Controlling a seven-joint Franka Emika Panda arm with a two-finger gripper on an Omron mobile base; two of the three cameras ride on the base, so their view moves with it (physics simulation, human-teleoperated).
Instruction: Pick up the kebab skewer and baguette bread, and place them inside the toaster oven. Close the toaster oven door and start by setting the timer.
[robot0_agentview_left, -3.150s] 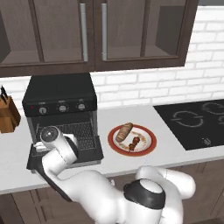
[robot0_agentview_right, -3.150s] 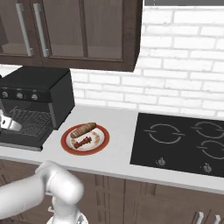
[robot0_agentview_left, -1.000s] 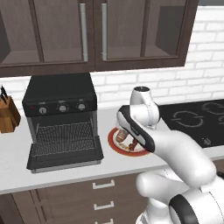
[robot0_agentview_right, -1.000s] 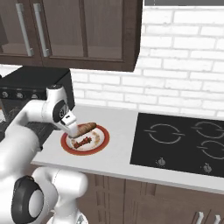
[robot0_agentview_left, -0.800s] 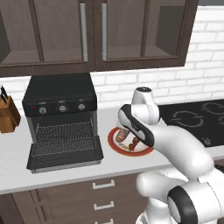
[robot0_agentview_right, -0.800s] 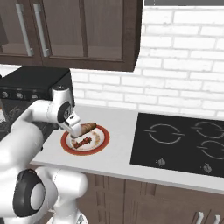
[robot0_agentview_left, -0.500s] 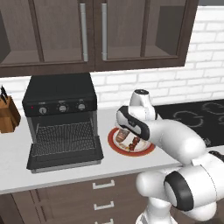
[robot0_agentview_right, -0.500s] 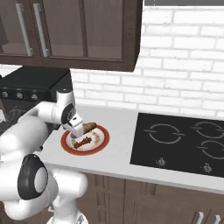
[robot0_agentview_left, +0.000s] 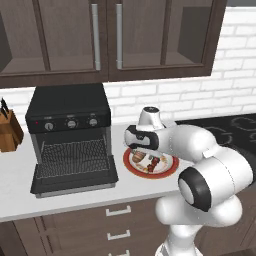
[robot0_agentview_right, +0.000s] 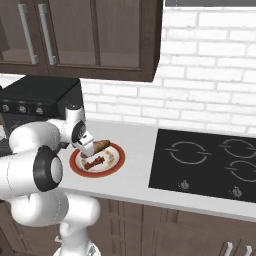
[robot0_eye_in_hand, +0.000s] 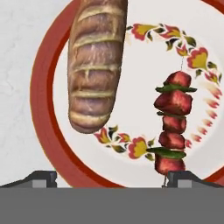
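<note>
The kebab skewer (robot0_eye_in_hand: 173, 120) and the baguette bread (robot0_eye_in_hand: 95, 61) are lying side by side, apart, on a red-rimmed plate (robot0_eye_in_hand: 43, 109) with a flower pattern. The hand view is giving the detail the base views lack: red chunks with green slices between them on a thin stick, scored crust on the loaf, and the two dark fingers (robot0_eye_in_hand: 41, 178) standing wide apart at the bottom, released and grasping nothing. One fingertip is sitting beside the skewer's near end; whether it is touching the stick is hard to say.

The left base view is showing the plate (robot0_agentview_left: 172, 166) on the white surface (robot0_agentview_left: 20, 195), just right of the toaster oven (robot0_agentview_left: 67, 107), whose toaster oven door (robot0_agentview_left: 75, 177) is lying dropped open with the wire rack exposed. The skewer (robot0_agentview_left: 154, 162) is showing there as small dark bits, while the arm's wrist is covering much of the loaf. A wooden knife block (robot0_agentview_left: 10, 134) is standing at the far left.

The right base view is showing the gripper (robot0_agentview_right: 86, 149) hanging low over the plate's left edge, with the loaf (robot0_agentview_right: 100, 145) poking out to its right and the skewer (robot0_agentview_right: 93, 162) nearer the front. The black cooktop (robot0_agentview_right: 210, 165) is lying well to the right, and dark cabinets (robot0_agentview_right: 80, 35) are hanging above a white brick wall (robot0_agentview_right: 210, 95). The white arm is blocking much of the oven on that side.
</note>
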